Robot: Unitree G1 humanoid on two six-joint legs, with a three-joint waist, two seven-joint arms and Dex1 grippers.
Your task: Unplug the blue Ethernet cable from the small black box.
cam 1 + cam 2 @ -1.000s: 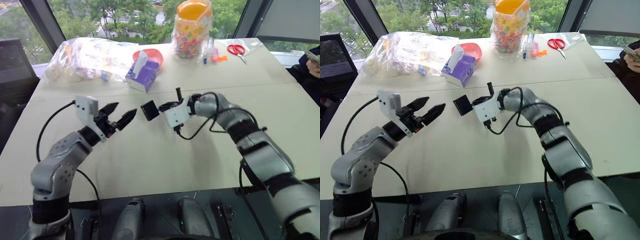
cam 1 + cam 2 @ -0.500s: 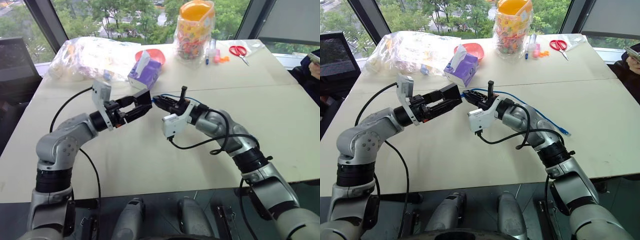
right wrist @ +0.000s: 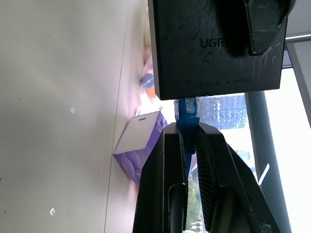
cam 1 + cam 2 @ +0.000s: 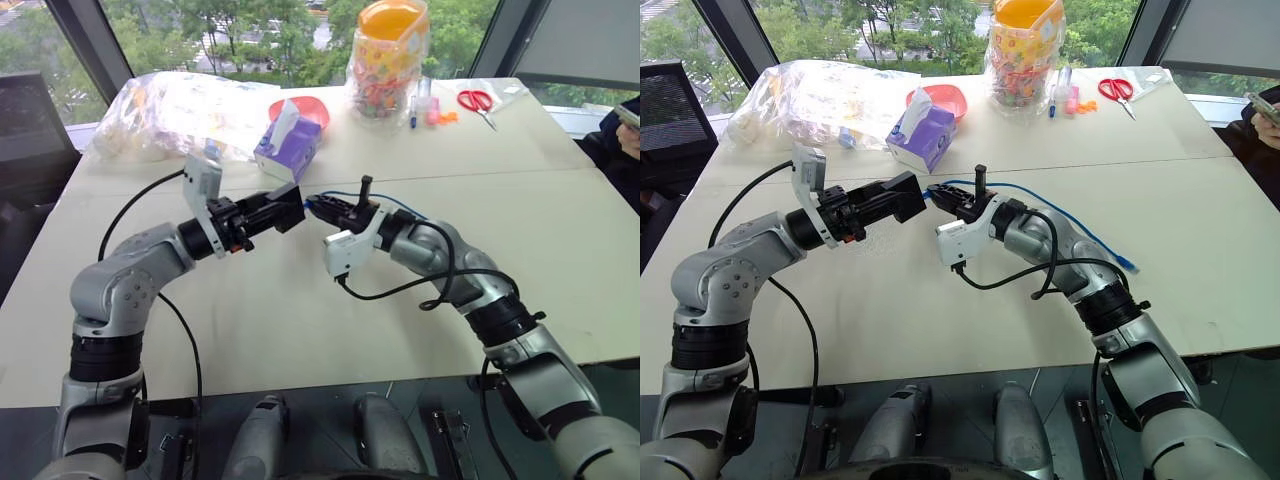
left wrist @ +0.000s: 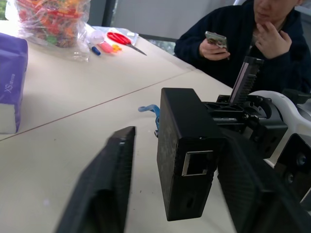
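since a second ago your left claw (image 4: 902, 197) has been closing around the small black box (image 4: 907, 196); your right claw (image 4: 945, 198), shut on the blue ethernet cable (image 4: 1040, 193) at its plug, faces it in line above the surface (image 4: 940, 320).

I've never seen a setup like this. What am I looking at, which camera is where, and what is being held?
This is a two-armed humanoid robot at a beige table. Two pictures look down from its head; the other two come from a camera on each wrist. The right hand pinches the thin blue Ethernet cable where it enters the small matte-black box, up off the table. The left hand is at that box. Farther back lie a purple tissue box, a clear plastic bag and red scissors.
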